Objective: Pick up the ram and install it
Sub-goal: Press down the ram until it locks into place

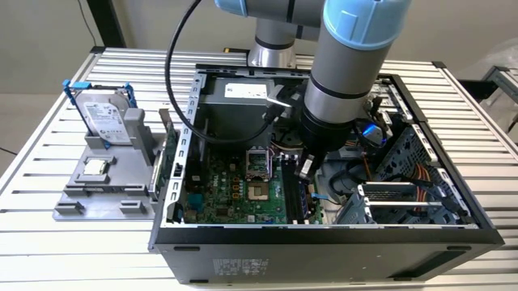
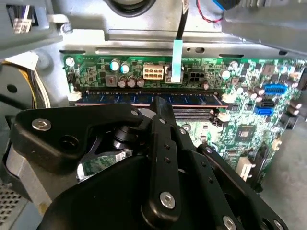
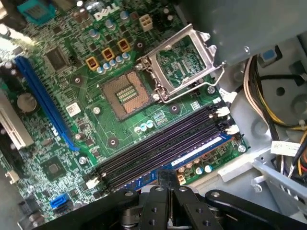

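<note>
ram (image 2: 148, 98) sits in the outermost motherboard slot, a long blue-green stick lying level, just ahead of the gripper (image 2: 160, 108). the first wrist view shows the empty black slots (image 3: 158, 143) beside it; the claw is clenched.

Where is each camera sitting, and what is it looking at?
Exterior view: off the arm, above, looking down on the open computer case and the arm.
First wrist view: on the arm, looking down at the motherboard past the gripper.
Second wrist view: on the arm, facing the ram in its slot, behind the gripper's black body.
Both wrist views share the ram slots and the gripper.
</note>
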You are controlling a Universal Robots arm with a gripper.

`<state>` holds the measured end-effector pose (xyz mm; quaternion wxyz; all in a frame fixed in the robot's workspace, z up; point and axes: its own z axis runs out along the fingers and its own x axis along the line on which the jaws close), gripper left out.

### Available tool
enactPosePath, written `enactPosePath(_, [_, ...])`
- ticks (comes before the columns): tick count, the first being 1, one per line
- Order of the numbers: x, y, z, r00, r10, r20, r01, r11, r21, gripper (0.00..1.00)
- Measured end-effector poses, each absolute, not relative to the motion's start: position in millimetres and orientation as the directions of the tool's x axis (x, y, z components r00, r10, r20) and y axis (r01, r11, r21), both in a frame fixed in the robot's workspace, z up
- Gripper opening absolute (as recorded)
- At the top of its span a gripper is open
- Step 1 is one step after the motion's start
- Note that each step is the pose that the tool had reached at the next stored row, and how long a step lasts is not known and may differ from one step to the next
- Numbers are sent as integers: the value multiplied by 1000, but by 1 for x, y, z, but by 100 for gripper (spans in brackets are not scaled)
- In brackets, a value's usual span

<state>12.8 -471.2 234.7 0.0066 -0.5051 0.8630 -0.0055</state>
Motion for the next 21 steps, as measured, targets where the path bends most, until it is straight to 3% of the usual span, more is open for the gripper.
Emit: enactPosePath(21, [13,-471,235,-178,-984,-6,-984,178,-16,0])
